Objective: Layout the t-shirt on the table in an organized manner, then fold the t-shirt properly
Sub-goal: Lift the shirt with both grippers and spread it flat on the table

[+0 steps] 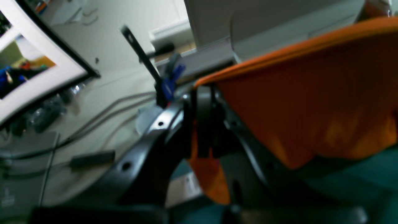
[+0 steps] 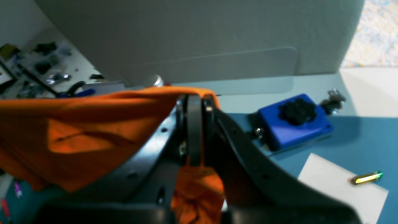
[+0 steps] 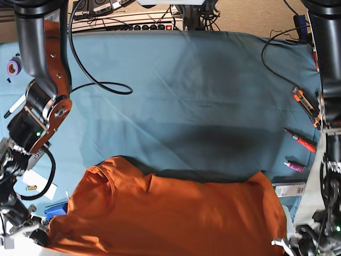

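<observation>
The bright orange t-shirt point(image 3: 170, 213) hangs spread wide over the near edge of the teal-covered table point(image 3: 202, 96), lifted and casting a shadow on the cloth behind it. In the left wrist view my left gripper point(image 1: 203, 102) is shut on a hemmed edge of the t-shirt point(image 1: 311, 102), with fabric bunched below the jaws. My right gripper point(image 2: 194, 107) is shut on another edge of the t-shirt point(image 2: 93, 130), which stretches away to the left. In the base view the two arms hold the shirt at its lower left and lower right corners.
A black cable point(image 3: 101, 85) loops on the table's left and another point(image 3: 277, 42) at the far right. A cutter point(image 3: 305, 102), red pen point(image 3: 300, 140) and white device point(image 3: 289, 189) lie along the right edge. A blue box point(image 2: 293, 123) and white paper point(image 2: 339, 186) sit by the right gripper.
</observation>
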{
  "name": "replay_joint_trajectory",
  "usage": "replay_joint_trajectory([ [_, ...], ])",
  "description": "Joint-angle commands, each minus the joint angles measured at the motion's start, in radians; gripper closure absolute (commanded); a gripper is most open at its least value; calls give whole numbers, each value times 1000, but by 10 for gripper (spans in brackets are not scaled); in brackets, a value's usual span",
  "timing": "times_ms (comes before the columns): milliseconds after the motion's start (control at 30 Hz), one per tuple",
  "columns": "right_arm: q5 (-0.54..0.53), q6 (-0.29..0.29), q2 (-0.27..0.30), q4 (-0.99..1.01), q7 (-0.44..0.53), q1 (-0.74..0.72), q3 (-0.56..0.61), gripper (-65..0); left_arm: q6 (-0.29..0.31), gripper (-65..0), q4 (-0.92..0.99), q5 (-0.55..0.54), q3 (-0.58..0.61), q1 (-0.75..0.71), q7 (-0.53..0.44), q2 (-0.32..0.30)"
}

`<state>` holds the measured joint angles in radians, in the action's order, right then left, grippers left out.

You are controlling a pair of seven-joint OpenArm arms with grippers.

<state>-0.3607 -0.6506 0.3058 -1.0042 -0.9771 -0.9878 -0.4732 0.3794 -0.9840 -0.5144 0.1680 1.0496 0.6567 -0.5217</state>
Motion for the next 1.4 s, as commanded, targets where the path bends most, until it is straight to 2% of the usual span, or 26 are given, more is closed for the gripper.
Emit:
replay_joint_trajectory([
  [0, -6, 17, 24, 3, 60, -68, 23, 0, -5, 0, 8, -3, -11, 74, -37, -6],
  [100, 39, 46, 52, 55, 125, -143, 91, 0, 0, 0, 68, -3, -11, 161, -37, 6],
  [200, 31, 48, 72, 55, 102, -220, 130, 0, 0, 0, 86, -7, -11, 252, 9, 6],
  [267, -27, 48, 78, 55, 68, -260, 131, 0, 0, 0, 85, -50, -11, 259, 91, 5],
  [367, -140, 46, 80, 16, -14, -278, 123, 0, 0, 0, 85, -158, -11, 259, 254, 3],
  [467, -139, 44, 80, -48, -92, -265, 122, 0, 0, 0, 85, -243, -11, 259, 378, 3],
  [600, -137, 43, 80, -138, -218, -197, 122, 0, 1, 0, 85, -280, -11, 259, 531, 2],
  [667, -149, 42, 85, -193, -284, -145, 122, 0, 27, 0, 85, -316, -11, 259, 587, -11],
  [867, -273, 46, 145, -267, -366, 13, 112, 0, 56, 0, 85, -509, -11, 212, 636, -127],
  [1067, -339, 45, 148, -329, -397, 158, 48, 0, 117, 0, 85, -717, -11, 73, 705, -242],
  [1267, -346, 45, 148, -415, -409, 322, 31, 0, 144, 0, 84, -821, -11, -93, 740, -256],
  [1367, -350, 45, 148, -478, -408, 411, 31, 0, 158, 0, 82, -834, -16, -157, 740, -255],
])
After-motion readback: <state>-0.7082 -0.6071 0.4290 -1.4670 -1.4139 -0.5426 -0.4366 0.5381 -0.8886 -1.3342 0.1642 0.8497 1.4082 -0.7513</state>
